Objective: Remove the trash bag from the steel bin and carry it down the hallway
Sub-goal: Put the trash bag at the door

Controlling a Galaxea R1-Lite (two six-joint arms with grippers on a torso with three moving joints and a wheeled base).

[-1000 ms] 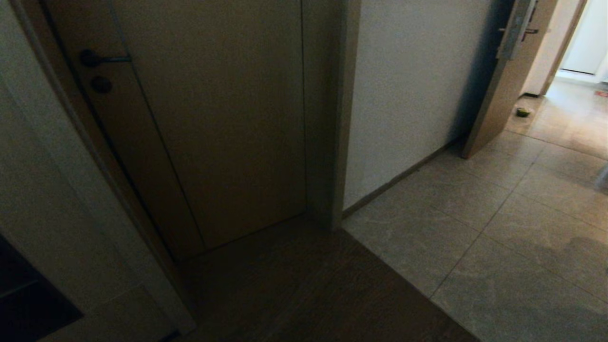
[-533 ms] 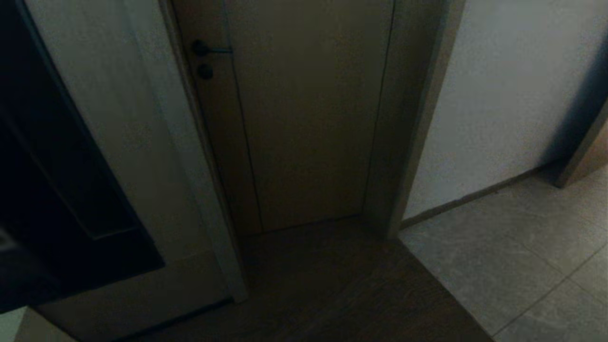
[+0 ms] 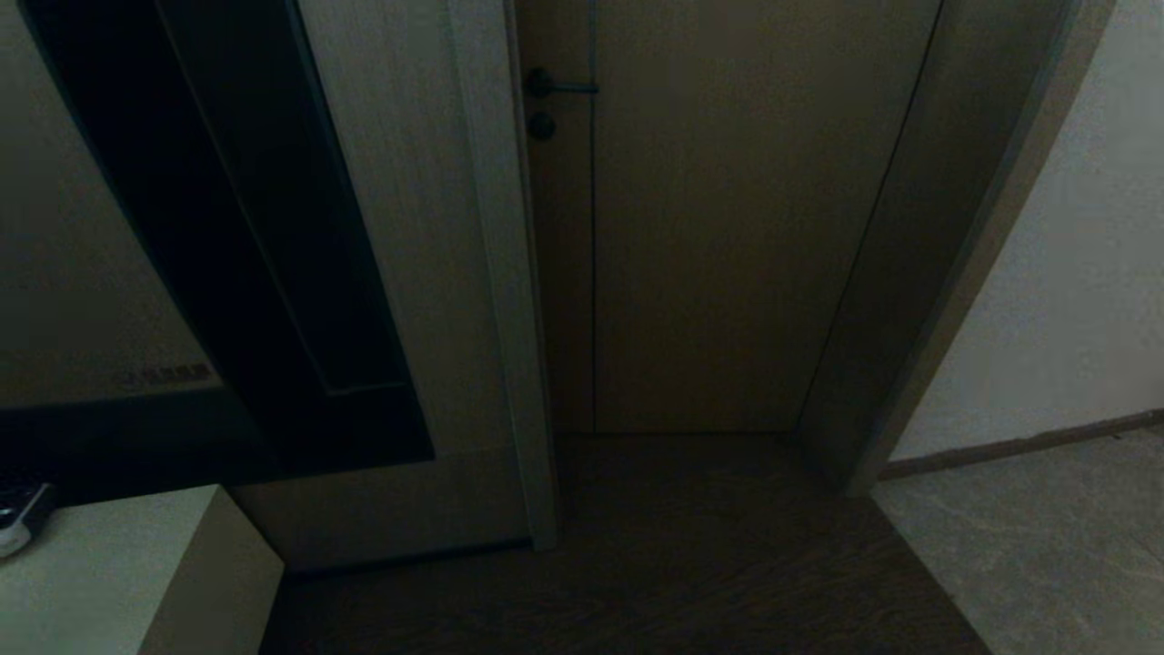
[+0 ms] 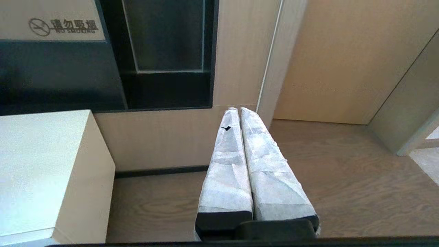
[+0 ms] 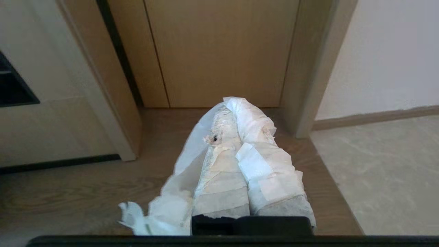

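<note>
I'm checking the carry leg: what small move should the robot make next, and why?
Probably turn the base right, toward the tiled floor. The head view faces a closed door, a dead end, with tiles only on the right. The right gripper is shut on the trash bag, so the load seems secure; the left gripper is shut, empty.

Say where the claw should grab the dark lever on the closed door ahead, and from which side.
On the lever, probably the straight bar near its free end. It lies level and points right from its pivot by the left edge of the door, so come square at the door face, jaws one above and one below. Keep clear of the round knob under the pivot.
</note>
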